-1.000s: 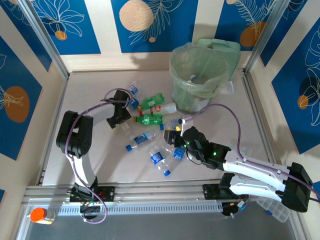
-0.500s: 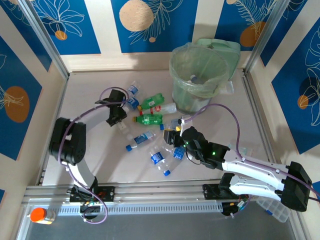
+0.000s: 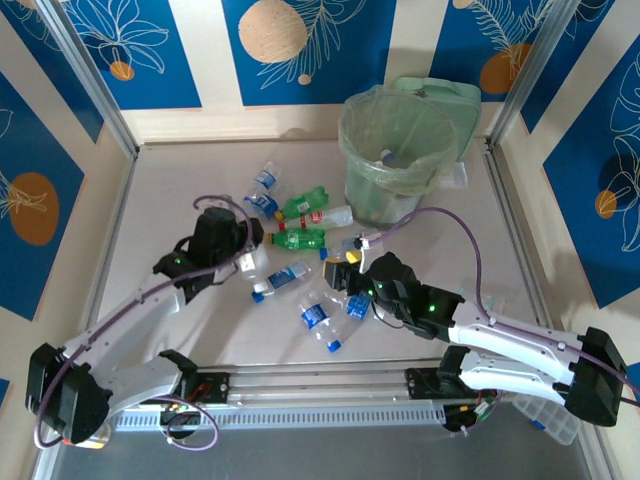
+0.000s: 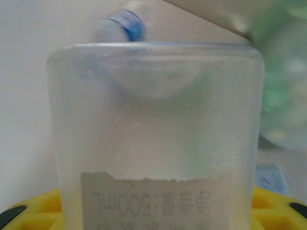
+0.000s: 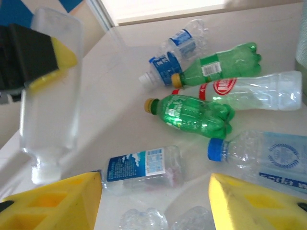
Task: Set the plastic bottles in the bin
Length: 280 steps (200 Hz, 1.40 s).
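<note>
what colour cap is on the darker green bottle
Yellow-gold cap on the green bottle, clearest in right wrist view.

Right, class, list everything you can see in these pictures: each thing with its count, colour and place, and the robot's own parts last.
bin: one, translucent pale green, bag-lined, far right of the table; what looks like a blue-capped bottle inside.
lid: one, pale green, behind the bin.
green bottles: two, mid-table.
red-labelled clear bottle: one, between the green ones.
blue-labelled clear bottles: at least five, scattered around those.
frosted bottle: one, clear, held, left of the green ones.
left end effector: one, black with yellow pads, shut on the frosted bottle.
right end effector: one, yellow fingers apart, over a crumpled clear bottle.
</note>
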{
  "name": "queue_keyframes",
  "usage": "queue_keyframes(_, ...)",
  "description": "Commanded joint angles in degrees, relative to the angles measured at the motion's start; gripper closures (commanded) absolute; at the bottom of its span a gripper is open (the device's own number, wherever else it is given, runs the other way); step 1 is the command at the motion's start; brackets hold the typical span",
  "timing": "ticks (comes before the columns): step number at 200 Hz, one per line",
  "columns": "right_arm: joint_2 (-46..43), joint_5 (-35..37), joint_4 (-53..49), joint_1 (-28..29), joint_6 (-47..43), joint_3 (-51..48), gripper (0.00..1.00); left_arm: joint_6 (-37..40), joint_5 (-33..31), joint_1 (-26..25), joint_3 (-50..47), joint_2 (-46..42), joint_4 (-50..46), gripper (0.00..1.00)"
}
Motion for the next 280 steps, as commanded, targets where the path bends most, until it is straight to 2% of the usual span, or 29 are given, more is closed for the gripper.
queue_keyframes(1, -0.9, -5.8, 4.2, -0.4, -2.6, -1.5, 0.39, 5.1, 13.9, -2.4, -6.4, -1.9, 15.3, 0.62)
queue_keyframes(19, -1.1, -7.6, 5.2, -0.9, -2.9, -2.0, 0.39, 3.8, 21.6, -2.8, -10.0, -2.8, 22.6, 0.62)
queue_keyframes(44, -2.1, -12.4, 8.1, -2.7, -2.8, -3.6, 0.39, 3.0, 26.3, -2.9, -15.5, -4.7, 34.1, 0.62)
queue_keyframes(74, -1.6, -25.1, 13.5, -7.2, -1.0, -5.5, 0.35, 0.5, 29.9, -2.9, -20.5, -6.7, 47.0, 0.62)
queue_keyframes(96, 0.7, -32.3, 16.9, -7.6, -2.3, -5.1, 0.28, -2.9, 34.2, -2.9, -22.1, -6.1, 55.0, 0.61)
queue_keyframes(112, 3.5, -41.8, 21.3, -8.5, -1.9, -4.4, 0.20, -6.0, 37.2, -2.9, -23.2, -4.5, 62.1, 0.61)
queue_keyframes(124, 5.6, -48.3, 25.3, -9.0, -0.7, -4.1, 0.18, -7.9, 38.9, -2.9, -23.6, -3.2, 66.3, 0.62)
queue_keyframes(165, 10.3, -58.5, 28.2, -8.8, 0.5, -0.5, 0.14, -14.0, 43.2, -2.9, -24.6, -0.5, 78.5, 0.63)
queue_keyframes(186, 12.2, -61.2, 30.8, -8.7, 2.6, 0.8, 0.14, -16.2, 44.5, -2.9, -25.1, 0.4, 83.5, 0.64)
queue_keyframes(225, 16.0, -64.4, 36.8, -8.6, 7.9, 3.2, 0.23, -19.5, 46.5, -2.9, -24.9, 2.2, 89.1, 0.64)
queue_keyframes(280, 15.8, -57.3, 32.2, -6.9, 5.5, 5.1, 0.45, -18.8, 46.1, -2.9, -25.0, 2.1, 88.2, 0.64)
